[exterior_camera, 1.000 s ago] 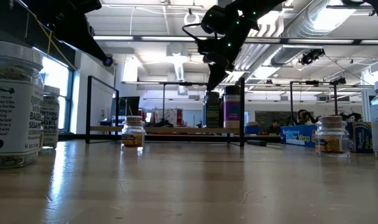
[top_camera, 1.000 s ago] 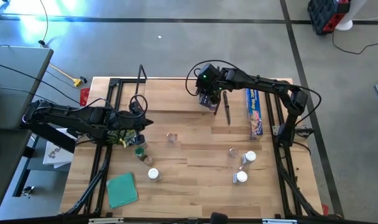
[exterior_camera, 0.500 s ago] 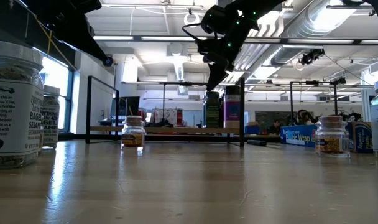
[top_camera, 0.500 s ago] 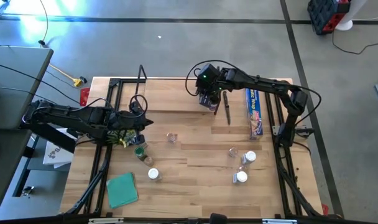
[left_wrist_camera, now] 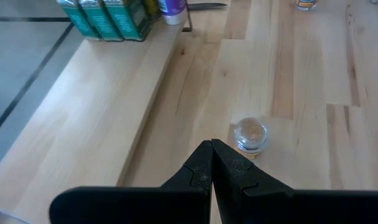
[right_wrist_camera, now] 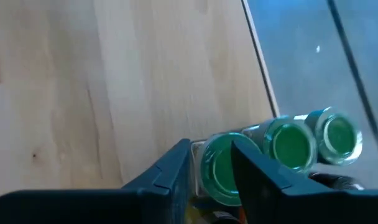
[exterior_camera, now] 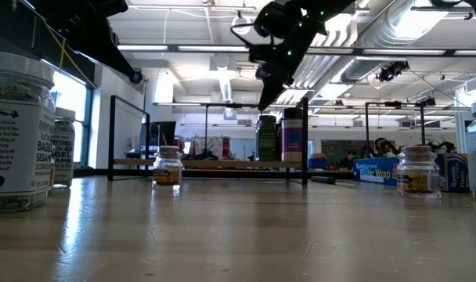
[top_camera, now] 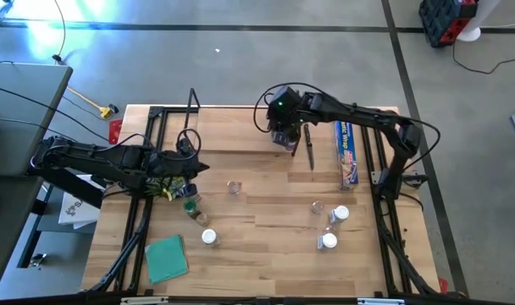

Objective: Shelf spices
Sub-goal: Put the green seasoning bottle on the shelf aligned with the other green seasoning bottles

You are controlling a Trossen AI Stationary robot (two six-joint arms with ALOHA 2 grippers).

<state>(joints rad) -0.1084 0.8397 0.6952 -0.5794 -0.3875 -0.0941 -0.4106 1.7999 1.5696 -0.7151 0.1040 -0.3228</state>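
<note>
Right end effector (right_wrist_camera: 211, 163) directly above green-lidded jar (right_wrist_camera: 217, 169) on shelf (right_wrist_camera: 145, 74).

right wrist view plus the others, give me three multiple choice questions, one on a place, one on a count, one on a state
1. Where is the right gripper?
A. Over the green cloth
B. Over the shelf, at the green-lidded jars
C. Beside the clear-lidded jar at mid-table

2. How many green lids does the right wrist view show?
A. One
B. Three
C. Five

3. How are the left gripper's fingers?
A. Shut on nothing
B. Wide open
C. Shut on a jar

Answers:
1 B: the right gripper straddles the nearest of the green-lidded jars on the shelf.
2 B: three green lids stand in a row.
3 A: the left gripper has its fingers together, with nothing between them.
</note>
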